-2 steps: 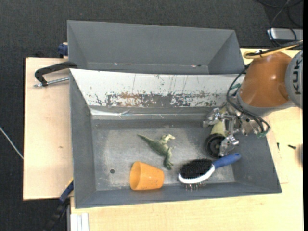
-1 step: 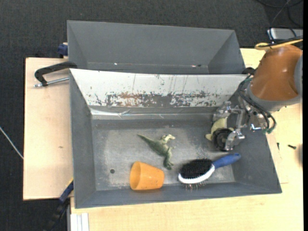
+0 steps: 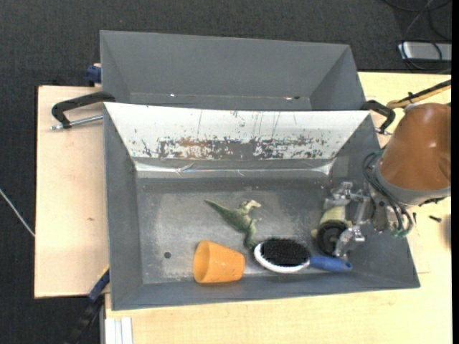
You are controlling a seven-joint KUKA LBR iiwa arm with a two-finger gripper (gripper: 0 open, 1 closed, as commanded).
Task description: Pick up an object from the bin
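Observation:
My gripper (image 3: 343,219) is low at the right side of the bin, close to the right wall. Just below it lies a hairbrush (image 3: 285,254) with a white oval head, black bristles and a blue handle that points right, under the gripper. A green toy dinosaur (image 3: 240,216) lies left of the gripper near the middle of the bin floor. An orange cup (image 3: 217,262) lies on its side at the front, left of the brush.
The arm with its orange cover comes in over the right rim. The bin's back wall is steep and scratched. Bare floor stretches along the left half and behind the dinosaur.

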